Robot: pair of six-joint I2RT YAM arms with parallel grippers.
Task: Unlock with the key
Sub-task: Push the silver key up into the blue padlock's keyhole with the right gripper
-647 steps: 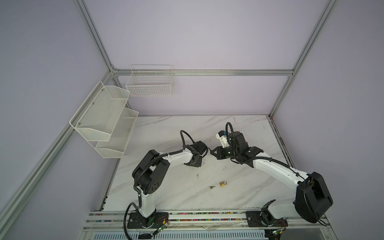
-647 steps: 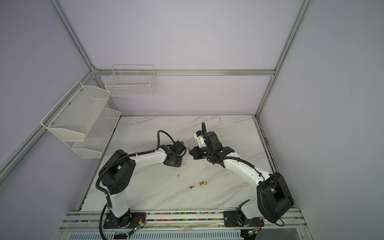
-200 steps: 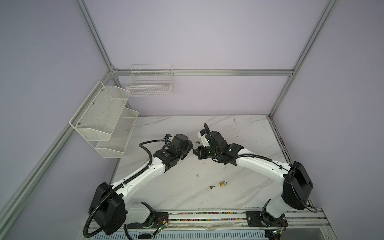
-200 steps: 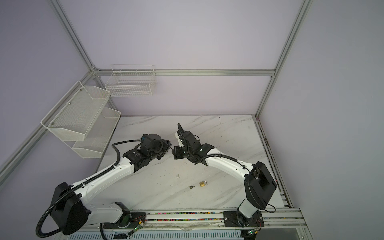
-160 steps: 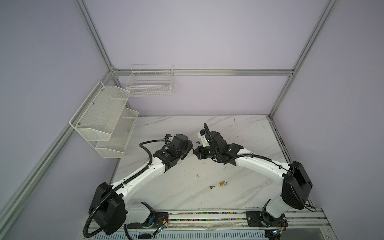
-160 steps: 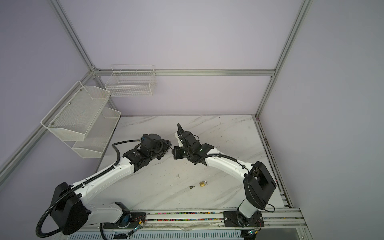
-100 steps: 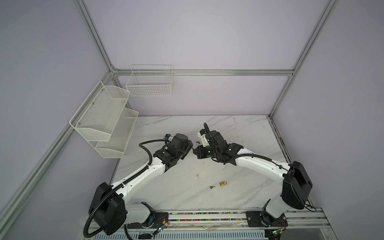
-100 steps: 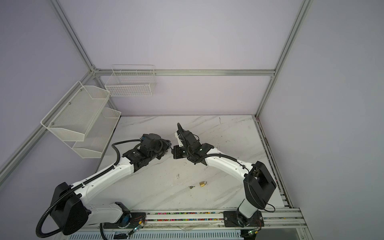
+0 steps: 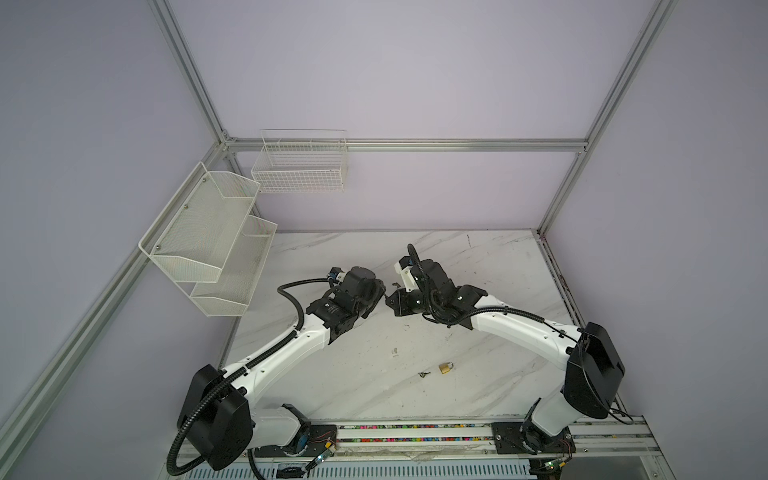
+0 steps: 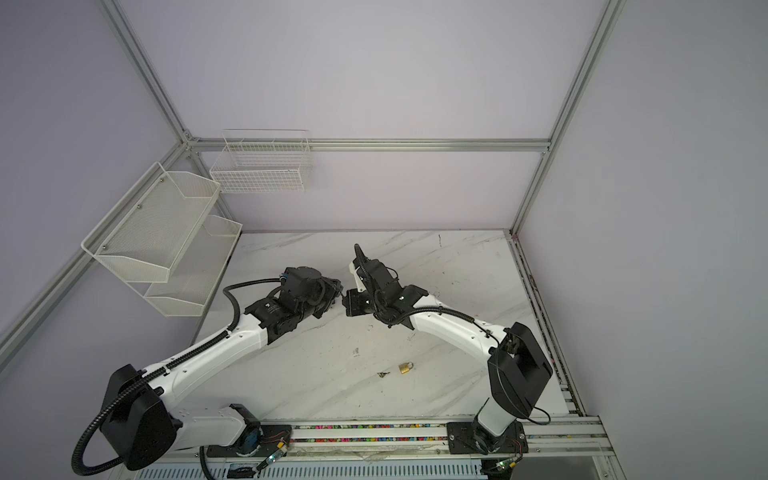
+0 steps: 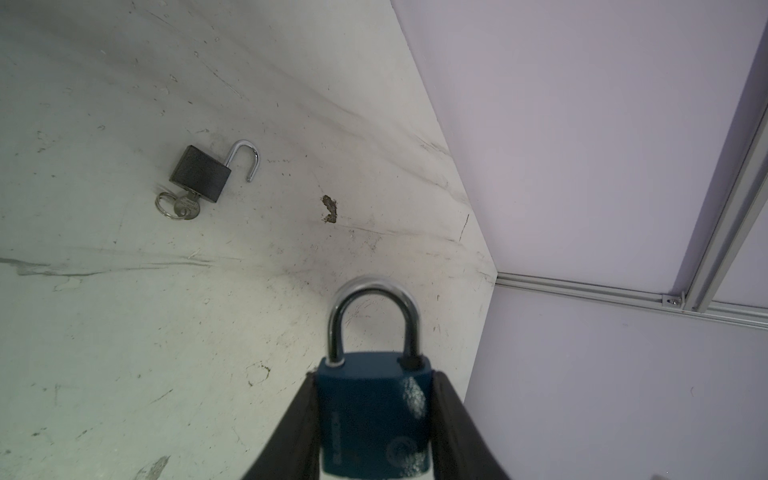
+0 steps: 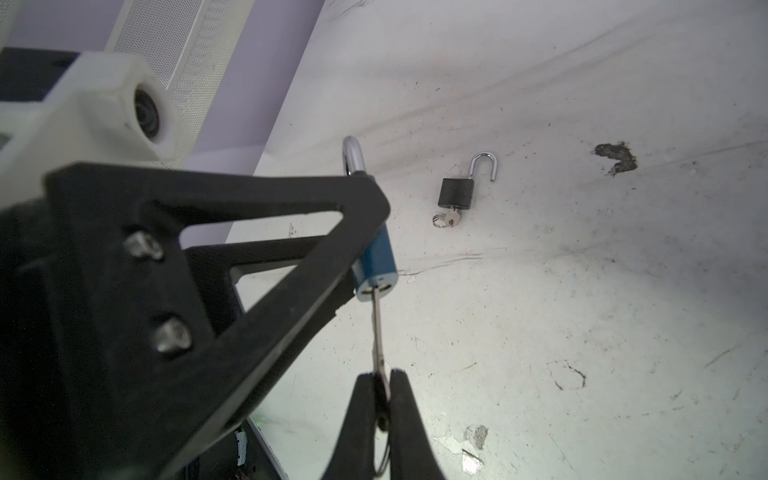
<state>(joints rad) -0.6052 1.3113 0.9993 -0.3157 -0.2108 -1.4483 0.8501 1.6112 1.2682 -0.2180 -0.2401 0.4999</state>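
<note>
A blue padlock with its silver shackle down in the body sits between the jaws of my left gripper, which is shut on its sides. My right gripper is shut on the silver key. The key's tip is in the keyhole at the bottom of the blue padlock. In both top views the left gripper and the right gripper meet tip to tip above the middle of the table. The lock and key are too small to make out there.
A black padlock lies on the marble with its shackle swung open and a key in it. A brass padlock and small keys lie near the front. White mesh shelves and a wire basket hang at the back left.
Since about three seconds ago the left arm has stretched out and both grippers have shifted a little left, still facing each other. Over the last second nothing has visibly moved.
</note>
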